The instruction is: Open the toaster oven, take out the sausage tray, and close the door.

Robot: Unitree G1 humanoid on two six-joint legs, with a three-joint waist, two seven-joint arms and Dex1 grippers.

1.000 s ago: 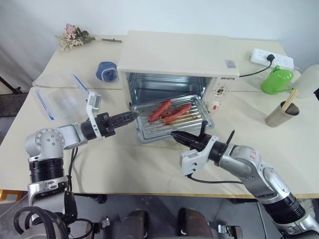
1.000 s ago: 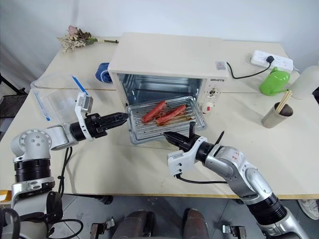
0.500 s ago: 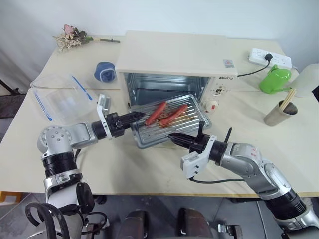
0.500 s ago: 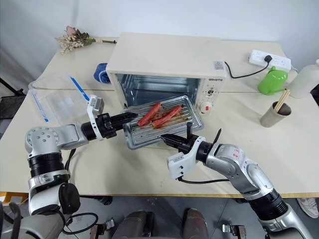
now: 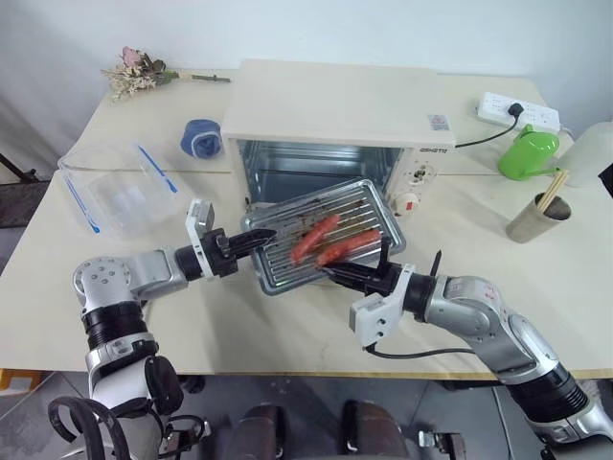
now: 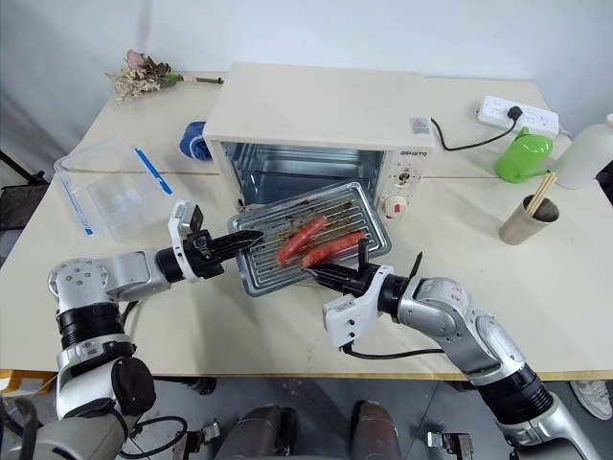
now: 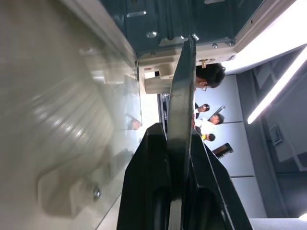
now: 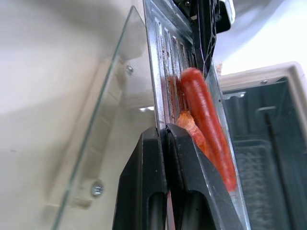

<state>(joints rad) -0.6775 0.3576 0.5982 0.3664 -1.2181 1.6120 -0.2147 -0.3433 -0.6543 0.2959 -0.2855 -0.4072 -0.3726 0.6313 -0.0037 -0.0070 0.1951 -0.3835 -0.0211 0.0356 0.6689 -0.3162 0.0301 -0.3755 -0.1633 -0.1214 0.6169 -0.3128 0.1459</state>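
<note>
The toaster oven [image 5: 335, 129] is sitting toward the back of the tabletop [image 5: 239, 316], its cavity standing open. Its glass door [image 8: 103, 115] is lying folded down flat in front of the oven, beneath the tray. The sausage tray [image 5: 321, 235] is hanging in the air just in front of the oven mouth, clear of the cavity, with bare tabletop stretching from the oven's front toward the near edge. The tray's long axis is running across the oven front, its far-right corner nearest the oven's knob panel and its near-left corner tipping lower. Two red sausages [image 5: 330, 241] are lying along that long axis.

The left gripper [image 5: 259, 236] is reaching in level from the left of the oven, pinching the tray's left rim between narrow fingers. The right gripper [image 5: 340, 276] is coming from the oven's front right, forearm slanting across the tabletop, clamping the tray's near rim. A clear plastic box [image 5: 115, 187] is resting well left of the oven.
</note>
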